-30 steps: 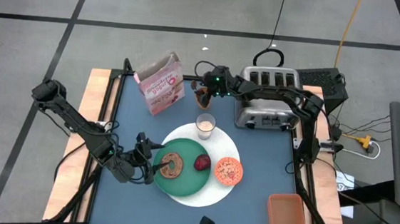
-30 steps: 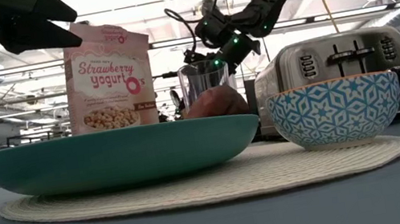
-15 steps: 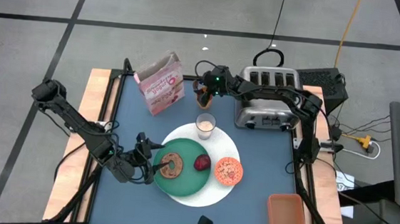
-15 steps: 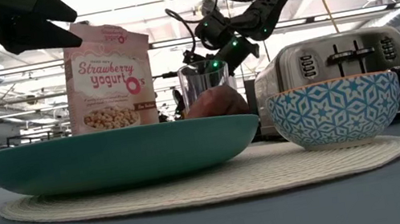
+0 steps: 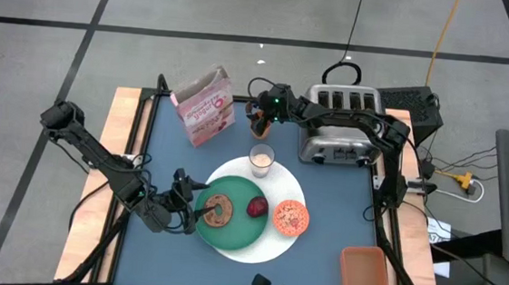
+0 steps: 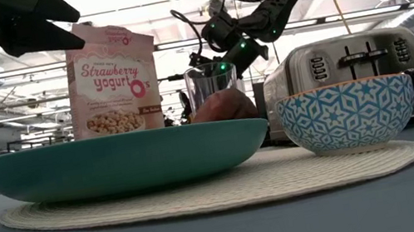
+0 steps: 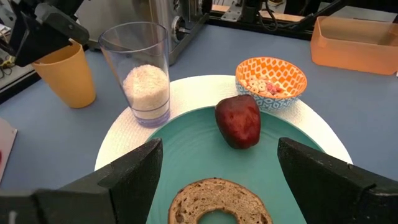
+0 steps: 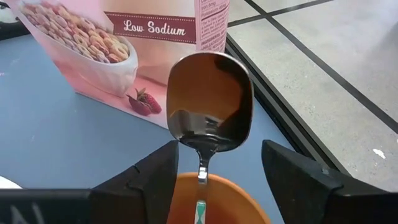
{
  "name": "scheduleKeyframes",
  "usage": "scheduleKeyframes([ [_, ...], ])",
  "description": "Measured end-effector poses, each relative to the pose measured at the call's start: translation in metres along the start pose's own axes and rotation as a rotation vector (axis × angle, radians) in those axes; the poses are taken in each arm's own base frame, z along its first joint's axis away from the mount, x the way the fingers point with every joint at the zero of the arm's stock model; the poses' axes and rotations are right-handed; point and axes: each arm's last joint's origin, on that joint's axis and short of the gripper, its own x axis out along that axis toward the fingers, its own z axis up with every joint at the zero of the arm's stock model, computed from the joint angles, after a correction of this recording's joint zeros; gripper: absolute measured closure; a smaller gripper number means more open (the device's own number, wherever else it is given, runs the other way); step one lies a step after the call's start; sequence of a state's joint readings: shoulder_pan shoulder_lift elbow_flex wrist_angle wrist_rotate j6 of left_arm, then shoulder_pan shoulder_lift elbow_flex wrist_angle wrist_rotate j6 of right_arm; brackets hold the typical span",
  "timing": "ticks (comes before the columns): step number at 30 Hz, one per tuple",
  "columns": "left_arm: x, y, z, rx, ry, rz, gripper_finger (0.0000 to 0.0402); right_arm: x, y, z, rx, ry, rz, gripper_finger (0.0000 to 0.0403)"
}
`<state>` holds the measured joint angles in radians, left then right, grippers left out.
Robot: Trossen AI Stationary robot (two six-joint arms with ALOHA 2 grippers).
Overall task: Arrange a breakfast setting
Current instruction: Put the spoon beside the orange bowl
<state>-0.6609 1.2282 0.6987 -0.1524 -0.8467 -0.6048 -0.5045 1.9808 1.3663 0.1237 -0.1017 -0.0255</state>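
Observation:
The green plate lies on the white round mat and holds the bagel and the dark red fruit. The orange patterned bowl and the milk glass stand on the mat's edge. The pink cereal box stands at the far left. The metal spoon stands in the orange cup, bowl end up. My right gripper is open over the cup, one finger on each side of the spoon's handle. My left gripper is open and empty over the bagel's left side.
The silver toaster stands at the far right, close behind my right arm. The orange bin sits at the near right corner. Bare blue table lies left of the plate and in front of the cereal box.
My right gripper has barely moved over the orange cup. The spoon and cup stay in place.

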Motion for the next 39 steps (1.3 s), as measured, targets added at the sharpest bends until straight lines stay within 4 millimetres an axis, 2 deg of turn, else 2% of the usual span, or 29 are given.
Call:
scheduleKeyframes([
  [26,0.0,0.0001,-0.0001,-0.003,0.0,0.0,0.008,0.0007,0.0,-0.0008,-0.004,0.004,0.0,0.0379],
  [30,0.0,0.0,0.0,-0.002,0.0,0.0,0.008,0.0009,-0.0001,-0.001,-0.005,0.004,0.0,0.0397],
  [39,0.0,0.0,-0.0001,-0.002,0.0,0.0,0.008,0.0009,-0.0001,-0.0012,-0.004,0.005,0.0,0.0397],
])
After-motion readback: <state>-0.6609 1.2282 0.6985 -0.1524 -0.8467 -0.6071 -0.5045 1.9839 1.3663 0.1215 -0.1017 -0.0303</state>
